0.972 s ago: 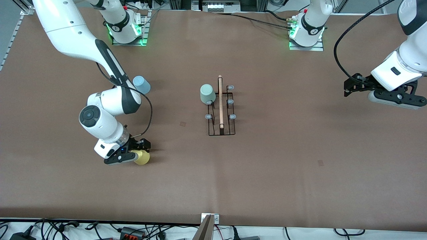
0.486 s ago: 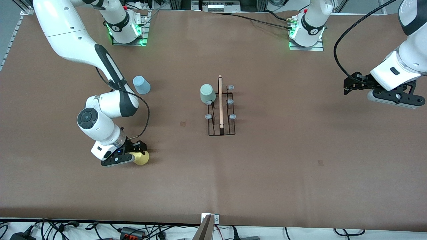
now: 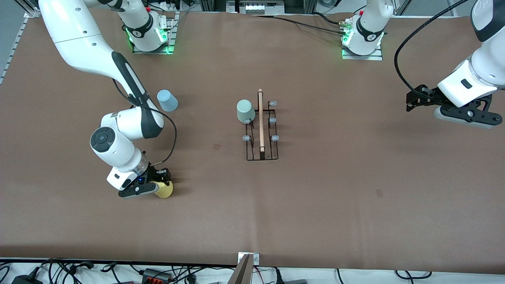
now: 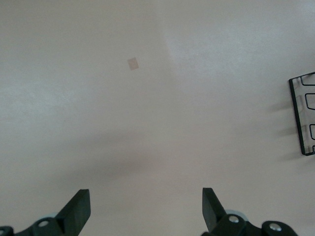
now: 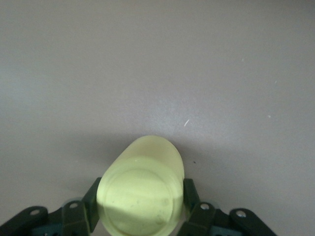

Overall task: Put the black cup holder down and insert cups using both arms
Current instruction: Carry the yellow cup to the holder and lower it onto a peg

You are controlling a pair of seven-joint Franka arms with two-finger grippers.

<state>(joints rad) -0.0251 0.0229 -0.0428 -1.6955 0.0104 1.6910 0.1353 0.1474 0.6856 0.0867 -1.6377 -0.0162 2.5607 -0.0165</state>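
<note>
The black cup holder (image 3: 262, 136) stands at the table's middle with its wooden rod on top. The pale green cup (image 3: 245, 110) sits upside down on one of its pegs, on the side toward the right arm's end. The light blue cup (image 3: 167, 100) stands upside down on the table toward the right arm's end. My right gripper (image 3: 161, 185) is shut on the yellow cup (image 3: 164, 189), low over the table; the cup fills the right wrist view (image 5: 141, 191) between the fingers (image 5: 91, 197). My left gripper (image 3: 413, 103) is open and empty, up over the left arm's end of the table.
The rack's corner (image 4: 303, 115) shows at the edge of the left wrist view. A small patch (image 3: 216, 146) marks the brown table cover beside the rack, another (image 3: 379, 192) lies nearer the front camera. Cables lie along the table's front edge.
My right gripper, with the yellow cup in it, has shifted slightly toward the right arm's end of the table. The left arm has barely moved.
</note>
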